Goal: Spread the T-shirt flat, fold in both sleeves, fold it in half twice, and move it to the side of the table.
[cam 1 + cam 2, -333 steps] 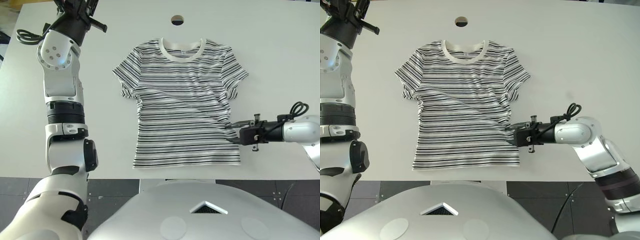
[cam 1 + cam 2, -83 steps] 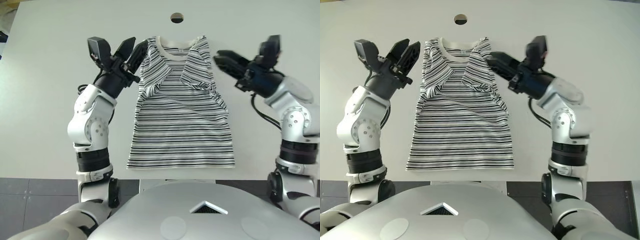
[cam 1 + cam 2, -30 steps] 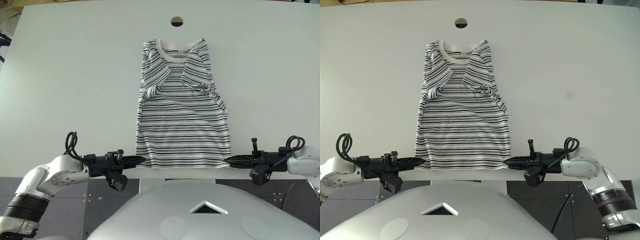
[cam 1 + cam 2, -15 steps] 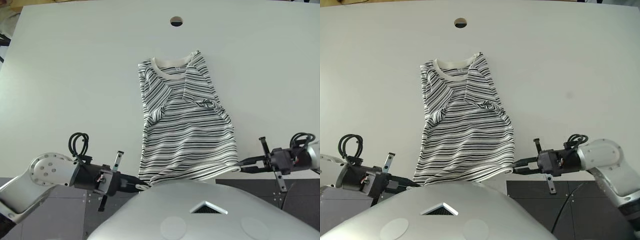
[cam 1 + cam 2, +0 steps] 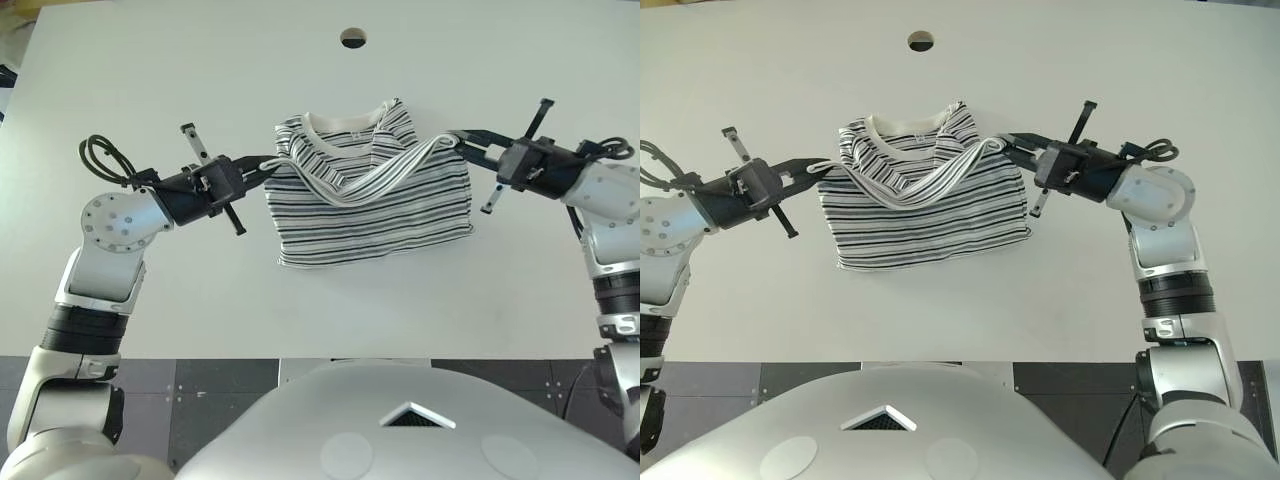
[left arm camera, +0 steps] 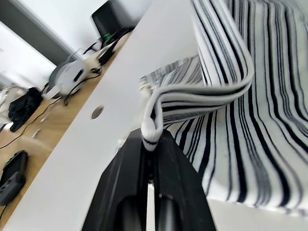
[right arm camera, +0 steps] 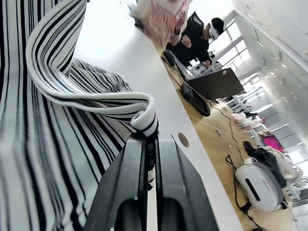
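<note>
The striped T-shirt lies on the white table with both sleeves folded in and its bottom half lifted up over the top half. My left gripper is shut on the hem's left corner, held just above the shirt near the left shoulder. My right gripper is shut on the hem's right corner near the right shoulder. The hem sags between the two grippers, hanging over the chest, short of the collar. The fold line lies toward me.
A round cable hole sits in the table beyond the collar. Bare table surface extends to the left and right of the shirt. Beyond the table's far edge, desks with a laptop and other gear stand in the room.
Both grippers have carried the hem from the near table edge up and away, over the shirt toward the collar, so the shirt is now doubled over.
</note>
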